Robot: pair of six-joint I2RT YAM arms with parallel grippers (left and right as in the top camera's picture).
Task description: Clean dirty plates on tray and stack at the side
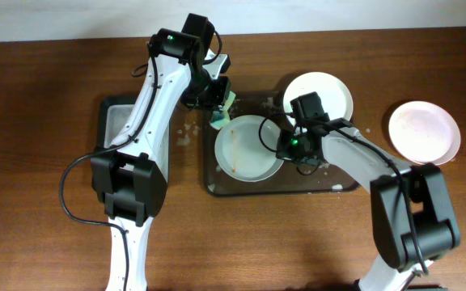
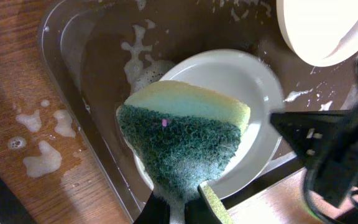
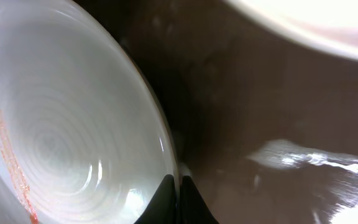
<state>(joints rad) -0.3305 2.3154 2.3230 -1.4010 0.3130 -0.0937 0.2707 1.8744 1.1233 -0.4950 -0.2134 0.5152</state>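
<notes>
Tray: dark, rectangular, mid-surface, wet inside with streaks of foam. Smeared plate: white, lying in the tray's left half, with an orange-brown streak down its left inner side. Second plate: white, at the tray's far right corner, overlapping the rim. Third plate: pinkish film, on the bare surface right of the tray, well apart from it. Left claw: clamped on a sponge, yellow body and green scouring face, held over the smeared plate's far left edge. Right claw: fingers drawn together on the smeared plate's right rim, pinching it. Small tray: narrow, grey soapy interior, left of the main tray, partly under the left arm. Foam blobs: on the surface between the two trays
</notes>
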